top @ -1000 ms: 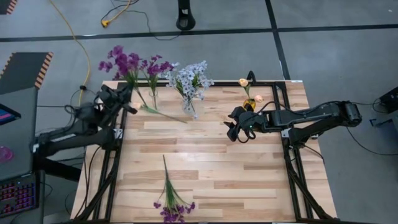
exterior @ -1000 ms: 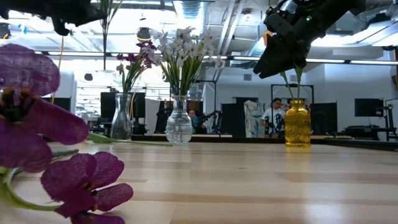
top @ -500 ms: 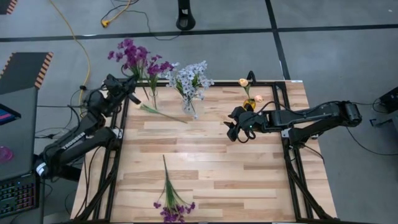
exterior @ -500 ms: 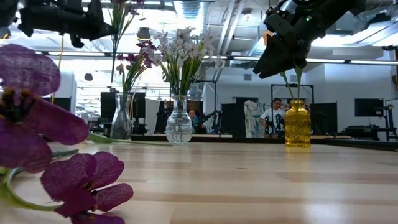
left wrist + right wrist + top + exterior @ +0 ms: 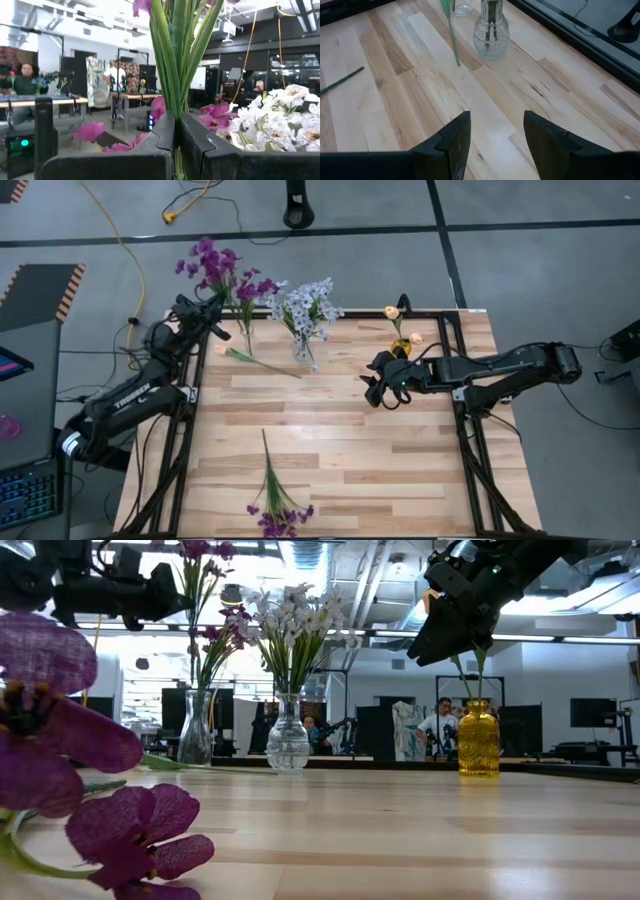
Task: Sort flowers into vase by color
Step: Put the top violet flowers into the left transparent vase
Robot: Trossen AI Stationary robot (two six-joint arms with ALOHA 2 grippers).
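Left gripper [image 5: 212, 313] jaws clamp purple sprig [image 5: 208, 264]

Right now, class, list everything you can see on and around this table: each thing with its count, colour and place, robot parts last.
Clear vases: two, glass, far left of table; one holds purple sprigs, one blue-white.
Amber vase: one, yellow glass, far right, holding peach buds.
Blue-white flowers: one bunch, in a clear vase.
Purple sprig: one, lying at near table edge.
Green stem: one, lying by the clear vases.
Held purple sprig: one, in left gripper.
Left gripper: shut on stems, above the far-left vase.
Right gripper: open, raised near amber vase.
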